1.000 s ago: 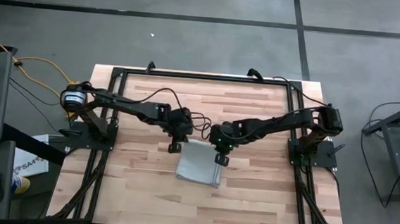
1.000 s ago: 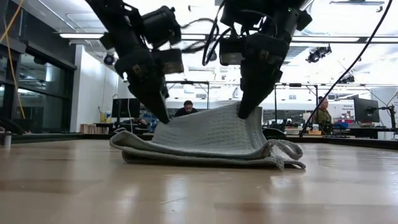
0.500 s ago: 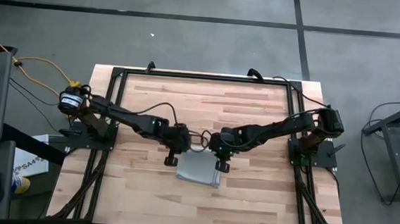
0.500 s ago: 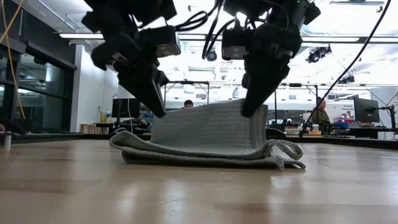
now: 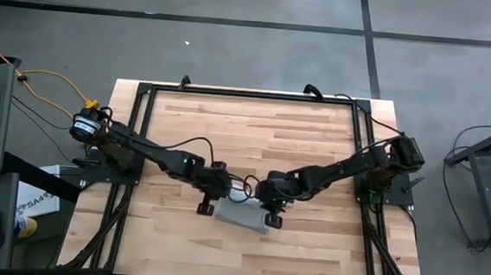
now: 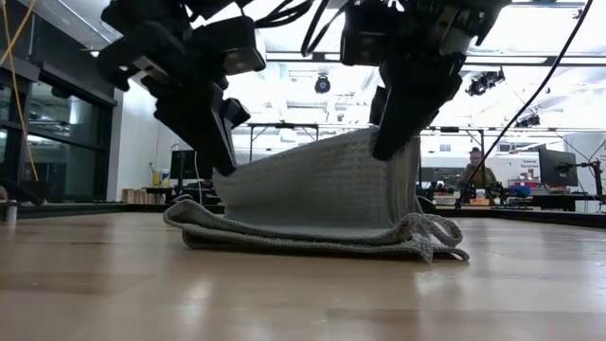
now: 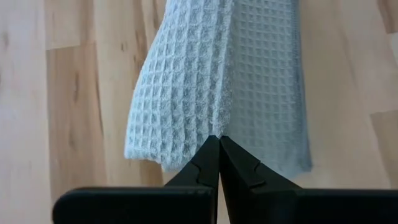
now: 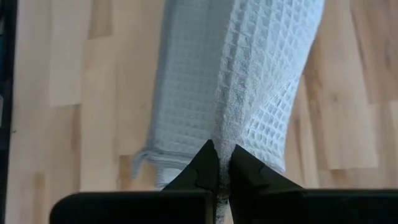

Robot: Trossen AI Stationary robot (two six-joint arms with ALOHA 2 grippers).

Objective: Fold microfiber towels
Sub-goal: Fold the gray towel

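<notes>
Between your two tools, near the front middle of the tabletop (image 5: 178,115), lies the towel (image 6: 317,194). Its lower layer rests flat on the wood. Its top layer is lifted up like a little wall.

Your left tool (image 7: 219,138) is pinched tight on one top corner of that lifted edge. Your right tool (image 8: 221,151) is pinched tight on the other top corner. Both tools are above the flat part, and the cloth hangs down from them to the wood.

The held edge runs from side to side, from one tool to the other. That is the long way of the fold. Both arms are equally near, so neither one leads.

The flat part reaches out toward the front of the tabletop, past the tools. So I think the held edge must go forward and down to meet that front edge.
</notes>
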